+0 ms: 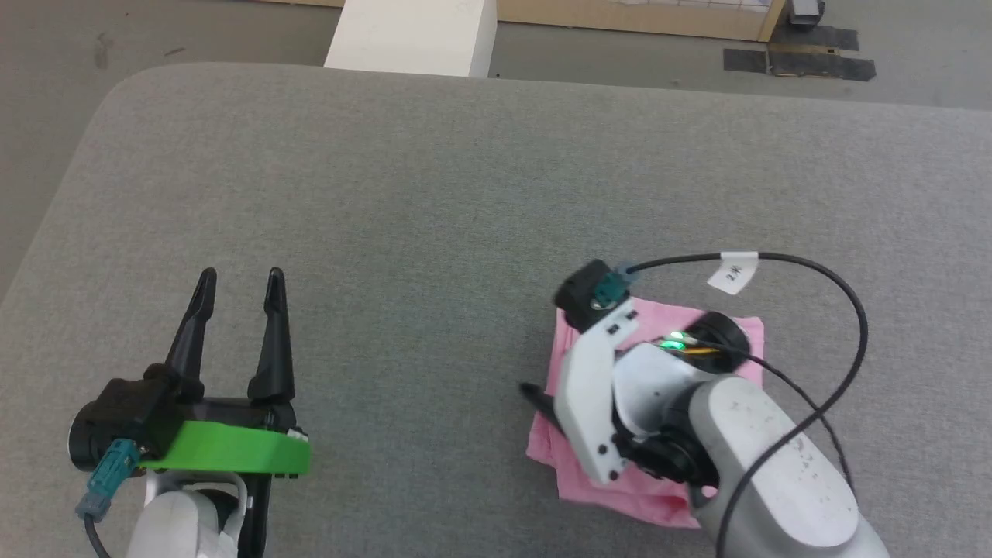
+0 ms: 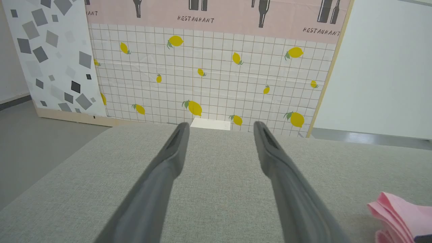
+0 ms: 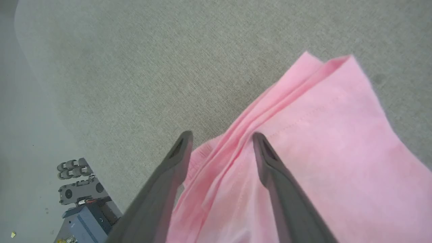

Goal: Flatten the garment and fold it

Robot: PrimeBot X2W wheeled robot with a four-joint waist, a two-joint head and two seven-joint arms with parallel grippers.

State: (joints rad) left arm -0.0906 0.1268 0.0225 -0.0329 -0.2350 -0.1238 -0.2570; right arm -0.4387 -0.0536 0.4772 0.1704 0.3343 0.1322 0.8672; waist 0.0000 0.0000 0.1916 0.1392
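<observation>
The garment (image 1: 738, 330) is a light pink cloth lying folded in layers on the grey fabric table (image 1: 434, 194), at the near right. My right arm hangs over it and hides its middle. In the right wrist view my right gripper (image 3: 221, 135) is open, fingers pointing down at the garment (image 3: 324, 135). Its fingertips straddle the layered left edge without clamping it. My left gripper (image 1: 242, 275) is open at the near left, well apart from the cloth, with nothing between its fingers. In the left wrist view the left gripper (image 2: 221, 124) is open too, and a corner of the garment (image 2: 395, 209) lies at the lower right.
A black cable with a white label (image 1: 732, 271) loops over my right wrist. Beyond the table's far edge stand a white box (image 1: 411, 35) and a wood-edged panel (image 1: 635, 19). A lemon-patterned wall panel (image 2: 209, 77) faces the left wrist. The robot base (image 3: 81, 199) sits on the floor.
</observation>
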